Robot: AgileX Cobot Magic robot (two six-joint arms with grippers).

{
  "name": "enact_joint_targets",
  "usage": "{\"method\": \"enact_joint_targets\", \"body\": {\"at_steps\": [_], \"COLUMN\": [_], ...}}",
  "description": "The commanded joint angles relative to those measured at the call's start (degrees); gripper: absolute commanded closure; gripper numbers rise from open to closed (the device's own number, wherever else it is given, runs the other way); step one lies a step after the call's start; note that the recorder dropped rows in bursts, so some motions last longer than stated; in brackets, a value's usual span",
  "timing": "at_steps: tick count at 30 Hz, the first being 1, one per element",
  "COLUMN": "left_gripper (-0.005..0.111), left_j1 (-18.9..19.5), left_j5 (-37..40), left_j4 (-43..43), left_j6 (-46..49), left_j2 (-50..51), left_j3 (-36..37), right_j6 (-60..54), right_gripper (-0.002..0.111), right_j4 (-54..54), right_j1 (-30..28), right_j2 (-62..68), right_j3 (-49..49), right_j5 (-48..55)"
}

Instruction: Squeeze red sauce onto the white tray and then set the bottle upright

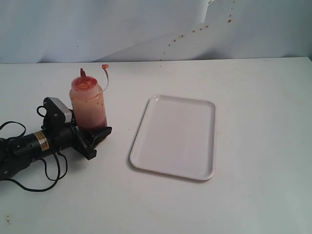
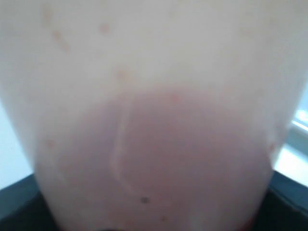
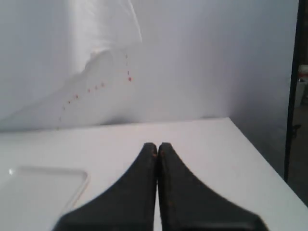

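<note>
The bottle (image 1: pixel 88 105) stands upright on the table, left of the white tray (image 1: pixel 175 136). Its red nozzle (image 1: pixel 83 73) points up and its small tethered cap (image 1: pixel 104 65) hangs off to the side. Red sauce (image 1: pixel 91 117) fills its lower half. My left gripper (image 1: pixel 95 127) lies low at the bottle's base, one finger on each side. In the left wrist view the bottle (image 2: pixel 154 96) fills the picture, and the black fingers (image 2: pixel 17 204) lie against its wall. The tray's surface is bare white. My right gripper (image 3: pixel 157 147) is shut on nothing, with a tray corner (image 3: pixel 43 192) beside it.
Black cables (image 1: pixel 48 180) trail from the left arm near the front left. The white backdrop carries small red spatter marks (image 1: pixel 195 30). The right wrist view shows the table's edge (image 3: pixel 269 163) well beyond the right gripper, with the backdrop rising behind it.
</note>
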Motion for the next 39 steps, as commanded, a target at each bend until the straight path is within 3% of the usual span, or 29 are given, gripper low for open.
{"method": "enact_joint_targets", "body": {"at_steps": [1,8,16,20,25,29,39], "left_gripper": [0.107,0.107,0.107,0.107,0.107,0.107,0.107], "left_j1": [-0.3,-0.3,-0.3,-0.3,-0.3,-0.4,-0.4], "left_j5": [-2.9,-3.3,-3.7,-3.7,-3.7,-3.7,-3.7], "left_j4": [0.3,4.0,5.5,6.0,5.1,4.7,0.6], "left_j6": [0.5,7.3,7.9,8.0,14.8,15.0,14.9], "left_j2": [-0.4,-0.4,-0.6,-2.0,-5.4,-8.0,-13.7], "left_j3": [-0.1,-0.1,-0.1,0.3,2.2,2.6,2.4], "right_j6": [0.0,0.0,1.3,7.9,8.6,8.6,7.4], "right_gripper": [0.108,0.108,0.108,0.108,0.108,0.108,0.108], "right_j4": [4.0,6.5,12.1,15.4,14.0,11.3,5.7], "right_j1": [-0.4,-0.4,-0.4,-0.4,-0.2,3.3,20.9], "right_j2": [0.2,0.2,0.2,0.2,0.2,0.2,0.2], "right_j3": [0.2,0.2,0.2,0.2,0.2,-0.1,-1.9], "right_j5": [-9.7,-13.8,-14.7,-11.7,-8.5,-4.8,-6.8]}}
